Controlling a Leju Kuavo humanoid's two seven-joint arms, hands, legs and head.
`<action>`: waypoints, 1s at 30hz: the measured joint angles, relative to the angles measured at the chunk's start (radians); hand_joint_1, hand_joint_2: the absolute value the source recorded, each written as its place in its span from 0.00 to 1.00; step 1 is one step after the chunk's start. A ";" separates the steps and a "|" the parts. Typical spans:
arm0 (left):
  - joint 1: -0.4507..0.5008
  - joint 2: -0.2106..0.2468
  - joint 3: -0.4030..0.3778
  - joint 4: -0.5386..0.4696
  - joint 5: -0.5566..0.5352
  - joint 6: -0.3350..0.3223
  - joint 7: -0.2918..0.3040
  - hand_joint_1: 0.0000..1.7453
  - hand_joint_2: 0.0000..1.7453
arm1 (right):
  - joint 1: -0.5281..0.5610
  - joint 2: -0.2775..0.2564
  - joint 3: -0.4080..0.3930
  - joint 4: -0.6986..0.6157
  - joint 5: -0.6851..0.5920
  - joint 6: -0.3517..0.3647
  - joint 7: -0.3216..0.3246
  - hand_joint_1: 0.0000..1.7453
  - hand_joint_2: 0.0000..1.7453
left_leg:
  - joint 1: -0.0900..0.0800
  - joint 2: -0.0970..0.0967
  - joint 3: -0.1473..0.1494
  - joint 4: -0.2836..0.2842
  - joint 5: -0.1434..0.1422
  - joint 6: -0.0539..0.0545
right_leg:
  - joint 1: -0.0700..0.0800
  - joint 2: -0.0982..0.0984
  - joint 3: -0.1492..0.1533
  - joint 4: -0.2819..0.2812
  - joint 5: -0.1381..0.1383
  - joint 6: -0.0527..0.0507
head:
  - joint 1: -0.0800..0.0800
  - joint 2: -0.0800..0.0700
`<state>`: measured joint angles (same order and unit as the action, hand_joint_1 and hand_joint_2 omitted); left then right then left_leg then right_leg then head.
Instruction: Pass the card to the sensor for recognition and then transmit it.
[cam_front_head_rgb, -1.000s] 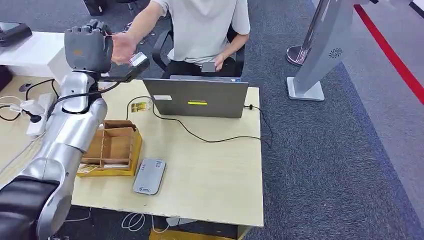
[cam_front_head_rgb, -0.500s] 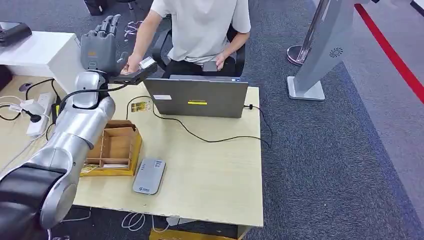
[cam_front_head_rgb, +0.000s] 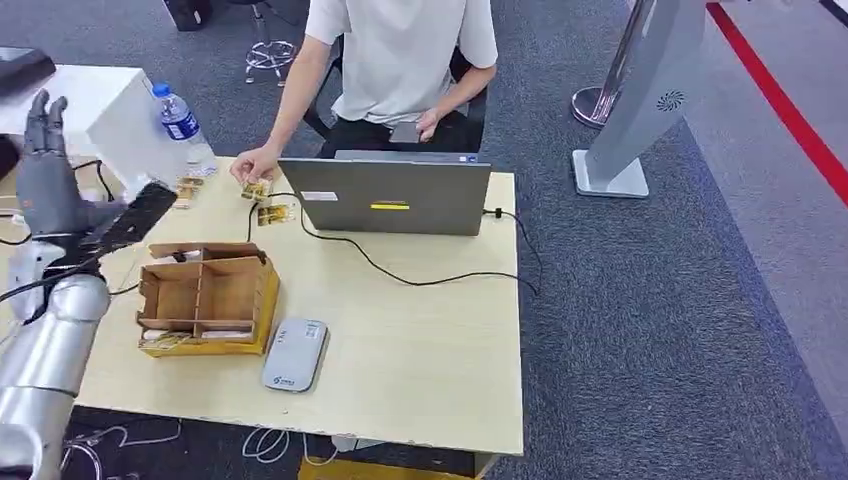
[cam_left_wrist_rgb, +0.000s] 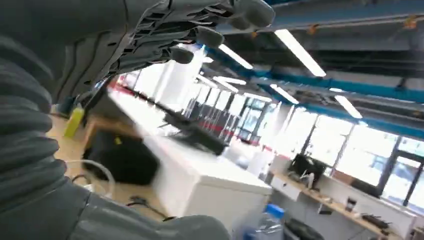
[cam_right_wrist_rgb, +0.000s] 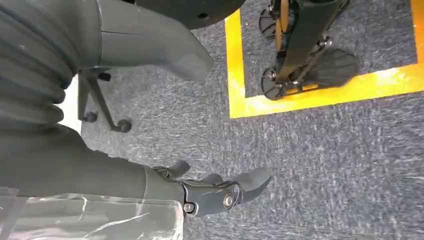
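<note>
My left hand (cam_front_head_rgb: 45, 165) is raised at the table's far left with its fingers spread upward and nothing in it. In the left wrist view the fingers (cam_left_wrist_rgb: 200, 30) are stretched out, with nothing between them and the thumb. A person's hand (cam_front_head_rgb: 258, 163) rests on the table by the laptop, on a small yellowish card (cam_front_head_rgb: 256, 189). Two more cards (cam_front_head_rgb: 278, 212) (cam_front_head_rgb: 188, 187) lie nearby. The grey sensor (cam_front_head_rgb: 297, 352) lies flat near the front edge. My right hand (cam_right_wrist_rgb: 215, 192) hangs over the carpet, fingers loosely apart and holding nothing.
A wooden compartment box (cam_front_head_rgb: 208, 298) stands left of the sensor. A grey laptop (cam_front_head_rgb: 390, 195) with a black cable sits at the table's back. A water bottle (cam_front_head_rgb: 180, 118) and a white box (cam_front_head_rgb: 115, 100) are at the back left. A person sits behind the laptop.
My left arm has pulled back from the person and swung left, the hand now without the card. The person's hand took the card and lowered it to the table.
</note>
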<state>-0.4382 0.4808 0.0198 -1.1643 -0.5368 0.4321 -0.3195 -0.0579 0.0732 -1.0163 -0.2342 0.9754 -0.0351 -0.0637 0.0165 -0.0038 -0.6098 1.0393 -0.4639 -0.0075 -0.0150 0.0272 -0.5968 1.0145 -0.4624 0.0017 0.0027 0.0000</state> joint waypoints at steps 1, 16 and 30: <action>0.043 0.023 0.061 0.000 0.048 -0.033 -0.032 0.00 1.00 | 0.001 0.000 -0.005 0.000 0.000 0.000 -0.001 0.00 1.00 | 0.000 0.001 0.001 0.000 -0.002 -0.003 | 0.000 0.002 0.000 0.000 0.000 -0.001 | -0.002 0.000; 0.297 0.041 0.943 0.693 0.682 -0.374 -0.238 0.00 1.00 | 0.007 -0.028 -0.036 0.000 0.027 0.027 -0.045 0.00 1.00 | 0.001 -0.006 0.003 -0.002 -0.007 -0.002 | 0.001 -0.004 0.004 -0.004 -0.008 0.000 | -0.005 0.000; 0.332 -0.195 1.289 0.898 0.892 -0.441 0.083 0.00 1.00 | -0.021 -0.042 -0.023 0.001 0.090 0.048 -0.053 0.00 1.00 | -0.001 -0.012 0.006 0.000 -0.008 0.001 | 0.000 -0.011 0.012 -0.006 -0.009 0.003 | -0.003 0.000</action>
<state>-0.1063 0.2853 1.3092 -0.2663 0.3547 -0.0092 -0.2364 -0.0789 0.0313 -1.0395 -0.2331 1.0650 0.0129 -0.1163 0.0160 -0.0153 -0.6040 1.0394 -0.4715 -0.0066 -0.0155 0.0165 -0.5852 1.0084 -0.4710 0.0049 -0.0008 0.0000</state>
